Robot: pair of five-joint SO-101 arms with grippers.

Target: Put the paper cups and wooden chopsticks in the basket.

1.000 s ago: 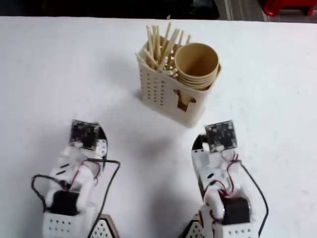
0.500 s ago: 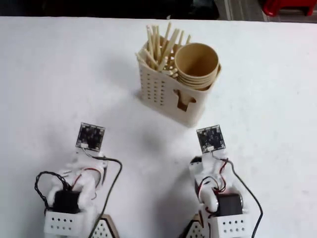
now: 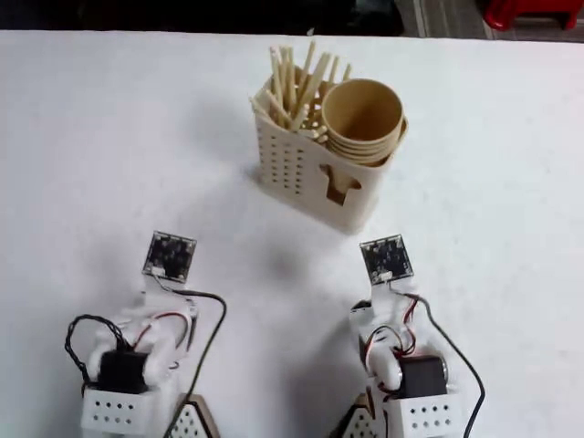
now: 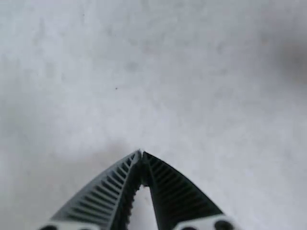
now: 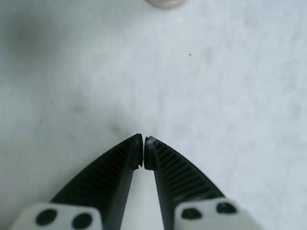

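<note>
Basket (image 3: 310, 182) with its load, seen at the close of a packing task. Cups (image 3: 363, 114), nested in one stack, sit mouth-up in the basket compartment on the right arm's side. Chopsticks (image 3: 290, 80) stand in the neighbouring compartment, long axes near upright and fanned slightly outward, tips rising above the rim. Every cup and chopstick seen is inside the basket, so the task is judged complete.

Left tool (image 4: 142, 157): jaws together at the tips, holding nothing, pointing down at bare counter (image 3: 109, 137), well apart from the basket. Right tool (image 5: 143, 146): jaws likewise together and holding nothing, over the counter, with a pale edge that is probably the basket's foot ahead of it.

Governing relation: the basket lies ahead of both tools. The right arm (image 3: 401, 351) is the nearer of the two, and the left arm (image 3: 137, 351) is farther off and to the side. Any further approach would probably fall to the right arm, though no grasp appears to be called for.
</note>
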